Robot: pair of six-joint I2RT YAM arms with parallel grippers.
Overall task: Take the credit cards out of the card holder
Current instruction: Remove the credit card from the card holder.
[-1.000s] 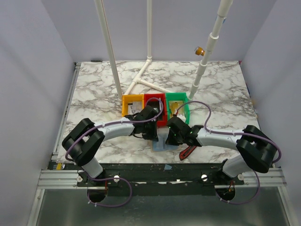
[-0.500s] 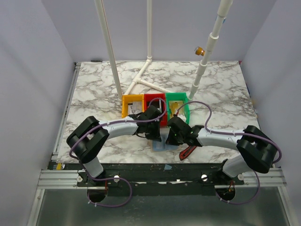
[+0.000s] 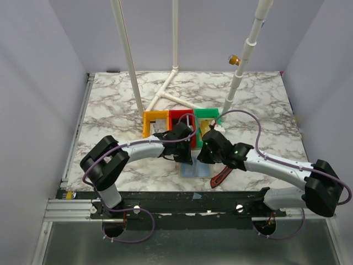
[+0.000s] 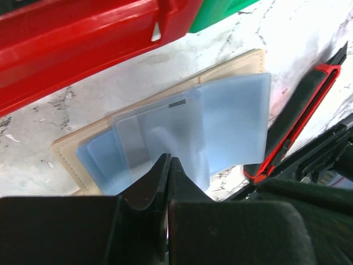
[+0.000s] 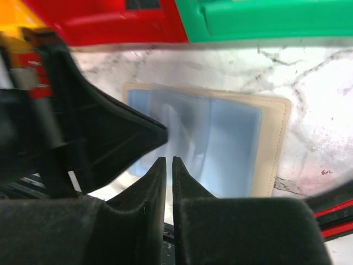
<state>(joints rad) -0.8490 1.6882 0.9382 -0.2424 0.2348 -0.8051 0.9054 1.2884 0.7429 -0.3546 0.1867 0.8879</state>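
Left pincer [image 4: 167,161]: fingers pressed together, tips at the card holder [image 4: 234,118], which lies open on the surface [image 4: 33,130] directly ahead. Right pincer [image 5: 165,161]: hairline gap only, tips over the same pockets.

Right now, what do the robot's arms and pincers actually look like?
The left arm and right arm are pale grey tubes between chunky black joints, each trailing a purple cable. The left gripper and right gripper have matte black, wedge-shaped fingers.
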